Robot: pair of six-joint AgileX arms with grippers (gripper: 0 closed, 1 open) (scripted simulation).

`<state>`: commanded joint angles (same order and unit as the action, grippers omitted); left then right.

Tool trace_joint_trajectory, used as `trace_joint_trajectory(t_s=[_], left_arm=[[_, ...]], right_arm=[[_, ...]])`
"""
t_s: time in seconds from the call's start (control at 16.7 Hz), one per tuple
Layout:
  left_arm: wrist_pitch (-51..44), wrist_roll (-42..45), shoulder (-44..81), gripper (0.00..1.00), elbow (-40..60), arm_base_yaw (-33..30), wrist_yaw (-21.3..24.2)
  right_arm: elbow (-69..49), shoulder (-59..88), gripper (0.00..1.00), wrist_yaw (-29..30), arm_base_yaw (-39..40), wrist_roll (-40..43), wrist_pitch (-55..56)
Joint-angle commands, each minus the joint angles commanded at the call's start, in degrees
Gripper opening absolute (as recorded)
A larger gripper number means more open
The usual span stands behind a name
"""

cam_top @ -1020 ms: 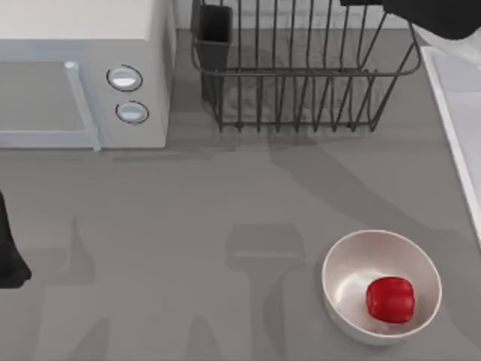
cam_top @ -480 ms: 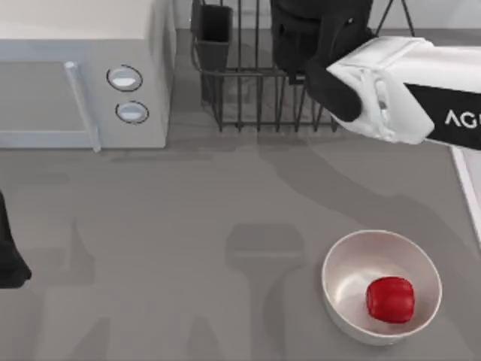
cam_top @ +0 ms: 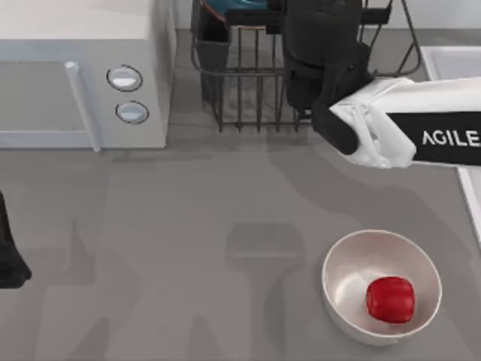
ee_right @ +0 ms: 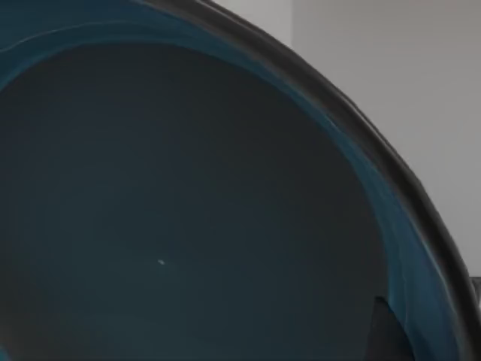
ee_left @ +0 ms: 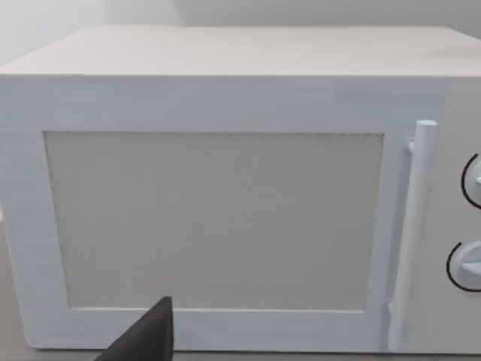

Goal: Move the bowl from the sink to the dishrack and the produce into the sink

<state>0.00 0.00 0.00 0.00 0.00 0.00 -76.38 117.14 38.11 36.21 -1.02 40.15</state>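
Change: right arm is still reaching over about the same part of the rack as half a second ago — the bowl is coming in at the far edge.
Right gripper: probably gripping the bowl; fingers are hidden, so I cannot tell.
Meaning: bowl is nearing placement; pepper is waiting in the white bowl, near right.
Sink: far right.
Room: microwave is crowding the rack's left; the table's middle is lying open.
Left arm: parking at left edge.

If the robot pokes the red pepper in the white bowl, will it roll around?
Probably a little. The red pepper looks rounded but blocky, so it would likely wobble more than roll. It lies loose in the white bowl, whose curved sides should nudge it back. Its skin looks glossy, so it may be slippery to pinch.
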Motion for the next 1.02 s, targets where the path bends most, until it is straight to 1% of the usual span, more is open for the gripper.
trace_joint_trajectory(t_s=[0.06,0.84,0.9,1.02], left_arm=[[0.00,0.00,0.00,1.00,0.00,0.00,0.00],[0.00,0.00,0.00,1.00,0.00,0.00,0.00],[0.00,0.00,0.00,1.00,0.00,0.00,0.00],[0.00,0.00,0.00,1.00,0.00,0.00,0.00]], right_arm=[[0.00,0.00,0.00,0.00,0.00,0.00,0.00],[0.00,0.00,0.98,0.00,0.00,0.00,0.00],[0.00,0.00,1.00,0.00,0.00,0.00,0.00],[0.00,0.00,1.00,0.00,0.00,0.00,0.00]])
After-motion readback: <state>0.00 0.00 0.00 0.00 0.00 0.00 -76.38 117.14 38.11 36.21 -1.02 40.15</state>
